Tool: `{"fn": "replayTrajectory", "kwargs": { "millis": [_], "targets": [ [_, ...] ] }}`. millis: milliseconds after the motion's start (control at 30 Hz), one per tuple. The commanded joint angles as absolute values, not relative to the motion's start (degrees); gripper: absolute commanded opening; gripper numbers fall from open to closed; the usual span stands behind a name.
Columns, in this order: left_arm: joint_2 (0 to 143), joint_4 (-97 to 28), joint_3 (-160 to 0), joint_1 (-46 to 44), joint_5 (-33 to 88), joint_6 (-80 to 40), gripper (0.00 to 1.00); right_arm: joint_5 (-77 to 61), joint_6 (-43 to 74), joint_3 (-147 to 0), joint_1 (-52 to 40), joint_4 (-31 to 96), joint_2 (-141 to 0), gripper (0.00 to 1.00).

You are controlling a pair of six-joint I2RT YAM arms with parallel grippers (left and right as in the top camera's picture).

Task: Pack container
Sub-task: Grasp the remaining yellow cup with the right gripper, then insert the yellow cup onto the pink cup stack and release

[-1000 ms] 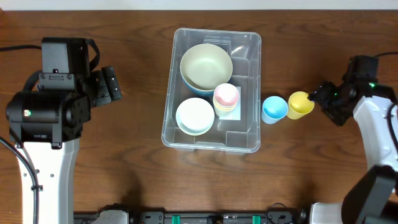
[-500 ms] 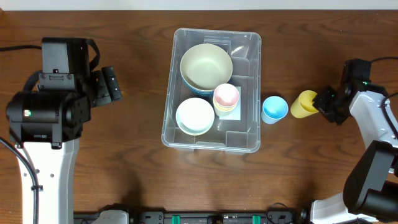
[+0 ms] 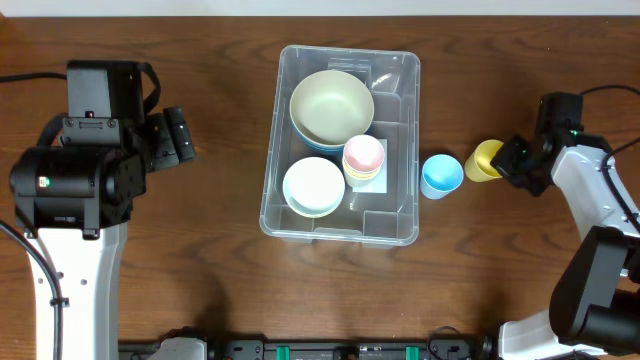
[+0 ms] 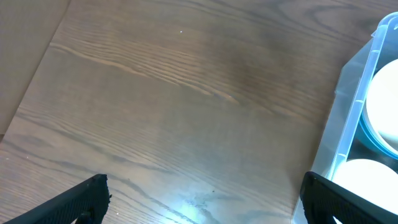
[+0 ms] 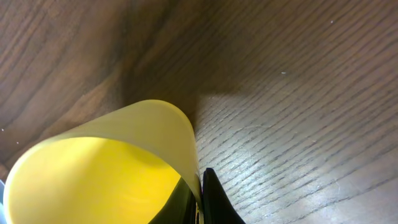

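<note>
— Two fingers of the right end effector (image 5: 200, 194) pinch what?
— A yellow cup (image 5: 106, 168), by its thin wall. It is tilted, just beside the blue cup (image 3: 441, 175) on the bench (image 3: 500, 80), outside the clear container (image 3: 404, 150). The left end effector (image 4: 205, 196) is spread.

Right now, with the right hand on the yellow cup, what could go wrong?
1. The right hand seems to pinch the yellow cup only at its thin rim, so the cup may slip or swing when lifted.
2. The blue cup stands between it and the container; a low carry could knock it over.
3. The container is crowded around the pink cup, so a released cup may land askew.
</note>
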State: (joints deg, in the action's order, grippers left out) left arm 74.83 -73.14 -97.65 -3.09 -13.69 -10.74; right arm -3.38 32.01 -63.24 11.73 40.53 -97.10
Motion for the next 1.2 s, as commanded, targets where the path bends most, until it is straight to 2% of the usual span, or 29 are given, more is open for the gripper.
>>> {"fn": "replayTrajectory", "kwargs": {
  "millis": [0,200,433,667,1000,1033,1133,1167],
  "targets": [
    [74.85,-73.28,-98.10,-2.92,-13.78,-11.70,0.98,-2.83,32.80,-64.12,11.20,40.77,-94.80,0.02],
    [74.85,-73.28,-98.10,-2.92,-13.78,-11.70,0.98,-3.62,32.62,-72.42,7.22,44.07,-83.77,0.02],
    [74.85,-73.28,-98.10,-2.90,-13.78,-11.70,0.98,-3.57,29.06,-78.32,-9.15,47.24,-76.84,0.02],
    [74.85,-73.28,-98.10,-2.90,-13.78,-11.70,0.98,-0.95,32.75,-77.43,-23.05,50.26,-83.11,0.02],
    [74.85,-73.28,-98.10,-2.90,-13.76,-11.70,0.98,0.16,33.63,-77.43,-29.10,48.38,-91.85,0.02],
    [74.85,-73.28,-98.10,-2.90,-13.78,-11.70,0.98,0.97,33.63,-77.43,-29.23,48.23,-91.98,0.08],
    [74.85,-73.28,-98.10,-2.90,-13.78,-11.70,0.98,3.27,33.58,-77.71,-29.19,47.77,-91.33,0.40],
    [74.85,-73.28,-98.10,-2.90,-13.78,-11.70,0.98,3.51,33.58,-77.89,-29.04,47.77,-90.74,0.43]
  ]
}}
